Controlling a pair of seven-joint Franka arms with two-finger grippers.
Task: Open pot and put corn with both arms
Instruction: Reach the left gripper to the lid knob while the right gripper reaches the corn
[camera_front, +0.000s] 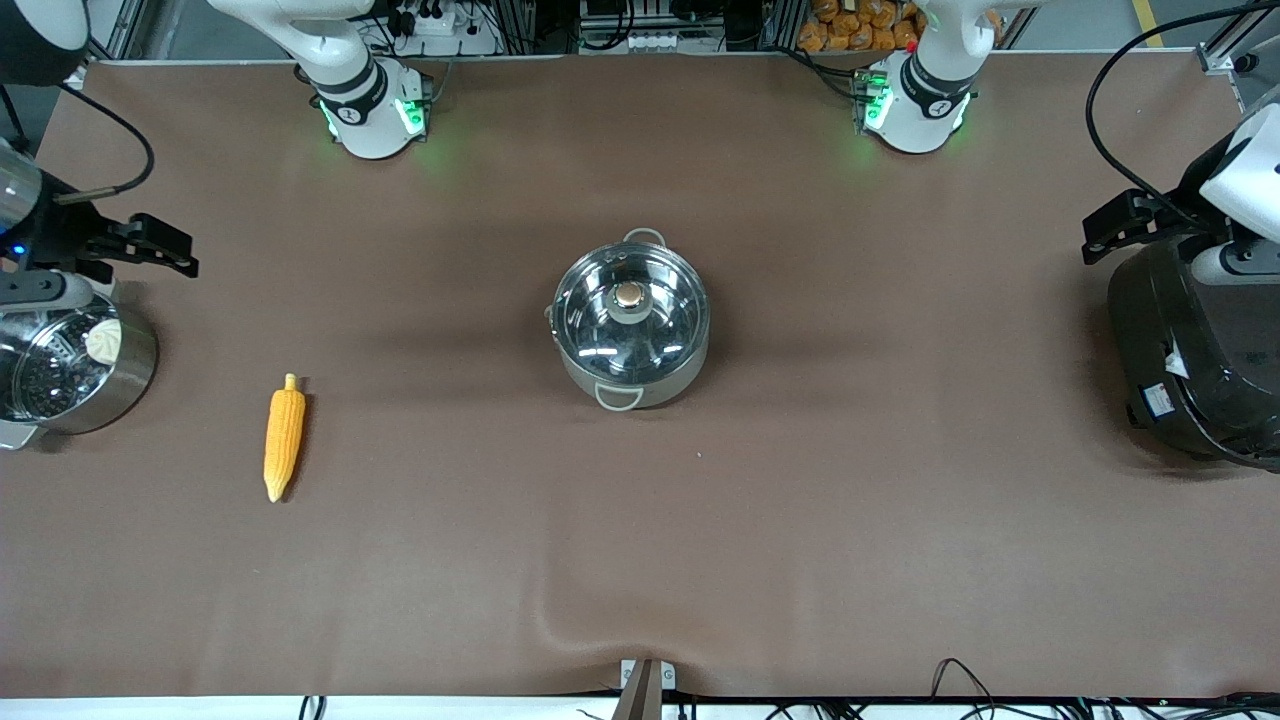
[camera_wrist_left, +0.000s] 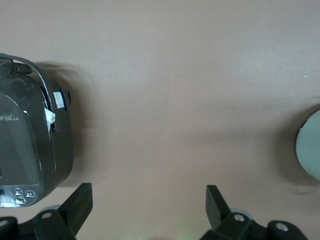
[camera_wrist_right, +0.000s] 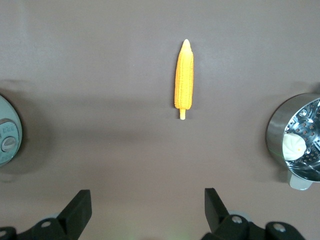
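- Both arms are glossy white shells with black bands at the joints; the right arm (camera_front: 360, 95) and the left arm (camera_front: 925, 95) each rise from a rounded white base.
- Green lights glow on both bases, beside a small round dark mark on the white casing.
- The right gripper (camera_front: 165, 248) is matte black and angular, with a black cable looping above it and a blue light on its wrist.
- The left gripper (camera_front: 1125, 232) is black too, under a white wrist shell with black cables.
- In the wrist views the fingers (camera_wrist_right: 80, 210) are wedge-shaped black blocks with silver screws at their roots.
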